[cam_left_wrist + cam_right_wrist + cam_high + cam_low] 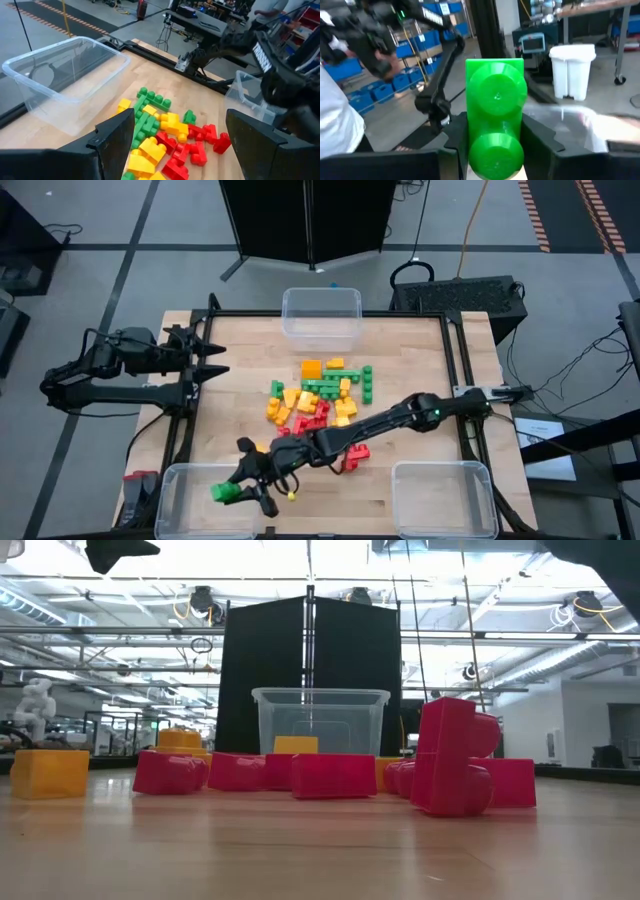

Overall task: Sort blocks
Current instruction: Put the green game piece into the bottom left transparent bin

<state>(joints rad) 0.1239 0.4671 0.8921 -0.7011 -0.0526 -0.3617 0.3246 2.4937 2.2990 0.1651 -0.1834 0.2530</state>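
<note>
Right gripper point(243, 492): clamps a green brick point(222, 493) above the lower-left clear bin point(180, 480).
Left gripper point(215, 354): jaws wide, idle at left edge.
Technique: centre over bin before release (pile waits mid-table).

I work in a robotics lab; exposed ceiling ducts point(560, 650) hang overhead; blue storage crates point(380, 90) fill shelves behind me; striped floor tape point(560, 210) and loose cables point(530, 360) surround my wooden table point(410, 350).

Blocks point(322, 398) mid-table, between three bins point(322, 318) at its edges.
</note>
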